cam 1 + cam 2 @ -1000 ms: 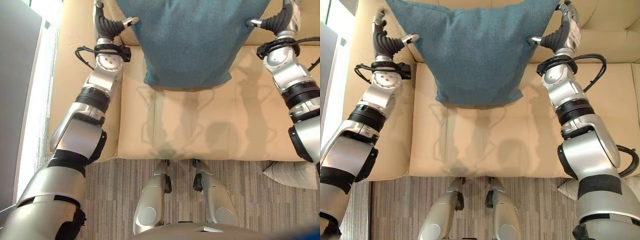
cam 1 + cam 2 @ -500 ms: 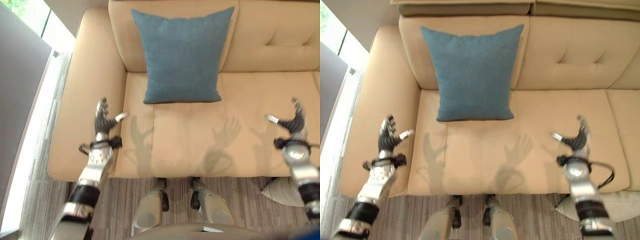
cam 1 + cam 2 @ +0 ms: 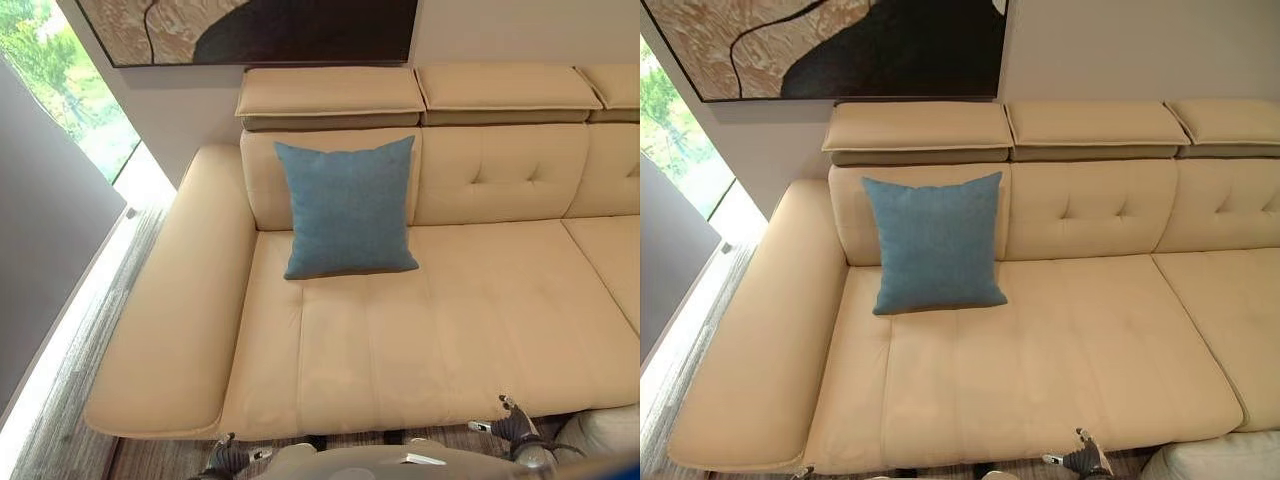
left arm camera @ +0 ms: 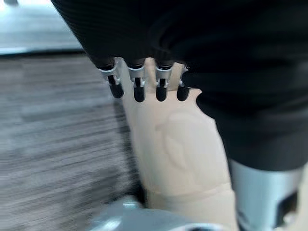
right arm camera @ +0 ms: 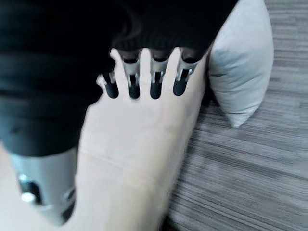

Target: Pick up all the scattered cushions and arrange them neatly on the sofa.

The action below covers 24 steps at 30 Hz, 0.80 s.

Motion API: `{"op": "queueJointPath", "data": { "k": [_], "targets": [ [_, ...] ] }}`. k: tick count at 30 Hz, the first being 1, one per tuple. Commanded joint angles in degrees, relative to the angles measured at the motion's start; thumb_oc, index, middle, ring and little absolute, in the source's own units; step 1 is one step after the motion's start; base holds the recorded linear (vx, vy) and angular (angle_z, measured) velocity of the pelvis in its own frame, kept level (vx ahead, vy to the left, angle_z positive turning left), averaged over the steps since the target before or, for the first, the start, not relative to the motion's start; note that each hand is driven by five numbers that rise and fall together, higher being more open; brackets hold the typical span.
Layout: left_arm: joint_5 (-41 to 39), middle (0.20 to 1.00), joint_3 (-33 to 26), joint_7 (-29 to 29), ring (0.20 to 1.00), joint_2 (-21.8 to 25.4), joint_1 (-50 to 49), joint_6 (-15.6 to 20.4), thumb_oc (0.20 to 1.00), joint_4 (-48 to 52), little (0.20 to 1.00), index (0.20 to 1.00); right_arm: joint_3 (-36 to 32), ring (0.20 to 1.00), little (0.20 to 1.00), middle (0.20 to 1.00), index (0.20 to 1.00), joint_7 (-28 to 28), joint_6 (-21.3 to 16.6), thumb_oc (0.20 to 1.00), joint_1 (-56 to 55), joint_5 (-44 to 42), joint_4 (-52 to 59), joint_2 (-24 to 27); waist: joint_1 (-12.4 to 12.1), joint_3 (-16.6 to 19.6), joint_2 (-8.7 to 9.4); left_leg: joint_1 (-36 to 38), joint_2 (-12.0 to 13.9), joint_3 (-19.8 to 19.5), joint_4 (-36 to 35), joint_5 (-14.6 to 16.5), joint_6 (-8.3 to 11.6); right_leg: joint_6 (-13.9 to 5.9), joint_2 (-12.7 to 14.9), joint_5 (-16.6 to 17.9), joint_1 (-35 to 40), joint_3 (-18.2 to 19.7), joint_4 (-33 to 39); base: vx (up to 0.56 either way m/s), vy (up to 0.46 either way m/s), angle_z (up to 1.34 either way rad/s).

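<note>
A blue cushion stands upright on the left seat of the beige sofa, leaning on the backrest. A light grey cushion lies on the floor by the sofa's front right edge. My left hand is low at the sofa's front edge, its fingers straight and holding nothing. In front of the seat's front edge, next to the grey cushion, my right hand is open too, its fingers empty.
The sofa's wide left armrest borders a window and a dark wall panel. A framed picture hangs above the headrests. Striped carpet runs along the sofa's front.
Both hands have let go of the blue cushion and dropped back to the sofa's front edge. The camera has pulled back, so more of the sofa shows. The cushion stays against the backrest.
</note>
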<state>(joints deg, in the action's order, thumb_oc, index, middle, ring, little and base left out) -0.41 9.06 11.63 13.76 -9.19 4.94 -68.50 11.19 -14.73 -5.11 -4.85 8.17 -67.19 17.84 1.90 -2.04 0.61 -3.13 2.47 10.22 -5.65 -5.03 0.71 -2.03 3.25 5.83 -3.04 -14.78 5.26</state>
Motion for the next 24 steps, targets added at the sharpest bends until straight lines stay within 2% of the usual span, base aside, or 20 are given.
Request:
{"op": "queueJointPath", "data": {
  "k": [1, 3, 6, 7, 9, 11, 12, 15, 18, 19, 20, 22, 23, 24],
  "targets": [
    [2.4, 1.0, 0.3, 1.9, 1.0, 1.3, 5.7, 0.7, 1.0, 2.8, 1.0, 1.0, -1.5, 1.0, 1.0, 1.0, 1.0, -1.0, -0.5, 1.0, 3.8, -0.7, 1.7, 1.4, -0.3, -5.4, 1.6, -0.2, 1.6, -0.7, 7.9, 4.4, 3.64, -3.28, 0.6, -7.2, 4.4, 1.4, -1.4, -0.26, -0.051, 0.15],
    [2.3, 1.0, 0.5, 1.9, 1.0, 1.1, 6.1, 0.7, 1.0, 2.5, 1.0, 1.0, -1.4, 1.0, 1.0, 1.0, 1.0, -1.0, -0.5, 1.0, 4.2, -1.0, 1.2, 1.4, -0.4, -5.8, 1.82, -0.6, 1.2, -1.9, 9.4, 5.3, 3.53, -3.11, 0.8, -7.0, 4.1, 1.7, -1.8, -0.15, -0.01, 0.14],
    [1.2, 1.0, 0.7, 1.2, 1.0, 0.1, 7.9, 0.6, 1.0, 1.9, 1.0, 1.0, -2.4, 1.0, 1.0, 1.0, 1.0, -0.9, -0.2, 1.0, 5.5, -3.1, -0.2, 1.3, 0.6, -6.0, 2.5, 1.2, -1.4, -5.3, 15.8, 12.1, 3.14, -3.02, 2.4, -5.3, 1.9, 2.8, -3.2, -0.22, 0.082, 0.01],
    [1.2, 1.0, 0.7, 1.2, 1.0, 0.1, 7.9, 0.6, 1.0, 1.9, 1.0, 1.0, -2.4, 1.0, 1.0, 1.0, 1.0, -0.9, -0.2, 1.0, 5.5, -3.1, -0.2, 1.3, 0.6, -6.0, 2.5, 1.2, -1.4, -5.3, 15.8, 12.1, 3.14, -3.02, 2.4, -5.3, 1.9, 2.8, -3.2, -0.14, 0.128, -0.23],
    [0.3, 1.0, 1.0, 0.9, 1.0, -0.7, 8.5, 1.0, 1.0, 2.2, 1.0, 1.0, -2.4, 1.0, 1.0, 1.0, 1.0, -0.7, -0.1, 1.0, 6.2, -3.3, -0.1, 1.3, 1.0, -5.4, 1.67, 3.8, -1.8, -8.5, 15.0, 12.8, 3.56, -3.28, 2.2, -4.3, 0.1, 3.7, -3.5, -0.11, 0.147, -0.16],
    [0.2, 1.0, 1.8, 0.8, 1.0, -0.9, 9.2, 0.6, 1.0, 2.5, 1.0, 1.0, -2.1, 1.0, 1.0, 1.0, 1.0, -0.5, 0.6, 1.0, 7.4, -3.4, -0.6, 1.3, 1.7, -4.8, 0.97, 5.1, -2.3, -10.0, 10.8, 13.3, 2.72, -4.07, 2.9, -2.9, -2.1, 4.4, -4.2, -0.16, 0.237, -0.09],
    [0.6, 1.0, 2.1, 0.7, 1.0, -0.8, 9.7, 0.6, 1.0, 2.1, 1.0, 1.0, -2.2, 1.0, 1.0, 1.0, 1.0, -0.3, 0.8, 1.0, 7.7, -3.4, -0.4, 1.1, 2.0, -4.7, 0.78, 5.9, -2.4, -9.8, 8.7, 13.1, 2.19, -4.45, 3.2, -2.2, -3.1, 4.7, -4.7, -0.25, 0.337, -0.17],
    [2.8, 1.0, 3.3, 1.0, 1.0, -0.3, 11.7, 0.5, 1.0, 0.0, 1.0, 1.0, -0.5, 1.0, 1.0, 1.0, 1.0, -0.7, 2.0, 1.0, 10.2, -1.6, -0.6, 0.6, 1.6, -6.0, 1.33, 6.0, -5.0, -9.3, 5.7, 12.3, 0.14, -7.31, 5.5, 2.2, -7.1, 6.3, -4.4, -0.25, 0.3, -0.48],
    [3.2, 1.0, 2.5, 1.2, 1.0, 0.2, 12.0, 0.0, 1.0, -1.3, 1.0, 1.0, 0.5, 1.0, 1.0, 1.0, 1.0, -0.3, 2.8, 1.0, 11.0, -0.2, -1.4, -0.1, 0.7, -7.3, 1.58, 5.5, -5.3, -7.8, 5.3, 11.4, -0.67, -8.35, 6.8, 3.3, -9.0, 5.1, -5.2, -0.26, 0.168, -0.55],
    [3.2, 1.0, 2.2, 1.1, 1.0, 0.7, 12.4, -0.5, 1.0, -1.5, 1.0, 1.0, 1.0, 1.0, 1.0, 1.0, 1.0, -0.2, 3.0, 1.0, 11.2, 0.0, -1.9, -0.1, 0.1, -7.9, 1.5, 4.5, -5.0, -7.1, 5.4, 10.4, -1.28, -7.77, 6.7, 1.1, -8.9, 3.7, -8.1, -0.31, 0.118, -0.43],
    [3.2, 1.0, 2.2, 1.1, 1.0, 0.7, 12.4, -0.5, 1.0, -1.5, 1.0, 1.0, 1.0, 1.0, 1.0, 1.0, 1.0, -0.2, 3.0, 1.0, 11.2, 0.0, -1.9, -0.1, 0.1, -7.9, 1.51, 4.5, -5.0, -7.0, 5.4, 10.4, -1.27, -7.77, 6.7, 1.0, -8.9, 3.7, -8.3, -0.25, 0.09, -0.7],
    [3.3, 1.0, 2.2, 0.8, 1.0, 1.1, 12.6, -0.7, 1.0, -1.7, 1.0, 1.0, 1.3, 1.0, 1.0, 1.0, 1.0, 0.1, 3.0, 1.0, 10.9, 0.0, -2.6, -0.1, -0.8, -8.1, 1.33, 3.6, -4.9, -6.5, 5.1, 9.4, -1.82, -6.48, 6.0, -2.1, -7.6, 3.0, -13.0, -0.19, 0.064, -0.72],
    [3.5, 1.0, 2.2, 0.6, 1.0, 1.3, 12.3, -1.0, 1.0, -1.8, 1.0, 1.0, 1.2, 1.0, 1.0, 1.0, 1.0, 0.2, 2.9, 1.0, 10.3, -0.3, -3.2, -0.3, -1.6, -7.5, 1.02, 3.0, -4.4, -5.9, 4.4, 8.3, -2.27, -5.67, 4.9, -5.5, -6.2, 2.8, -18.0, -0.22, 0.048, -0.32],
    [3.6, 1.0, 2.2, 0.4, 1.0, 1.4, 12.2, -1.1, 1.0, -2.0, 1.0, 1.0, 1.3, 1.0, 1.0, 1.0, 1.0, 0.3, 2.8, 1.0, 10.1, -0.3, -3.5, -0.5, -2.1, -7.1, 0.87, 2.7, -4.1, -5.5, 4.2, 7.9, -2.42, -5.46, 4.4, -7.1, -5.4, 2.5, -20.1, -0.25, 0.0, -0.18]
  ]
}}
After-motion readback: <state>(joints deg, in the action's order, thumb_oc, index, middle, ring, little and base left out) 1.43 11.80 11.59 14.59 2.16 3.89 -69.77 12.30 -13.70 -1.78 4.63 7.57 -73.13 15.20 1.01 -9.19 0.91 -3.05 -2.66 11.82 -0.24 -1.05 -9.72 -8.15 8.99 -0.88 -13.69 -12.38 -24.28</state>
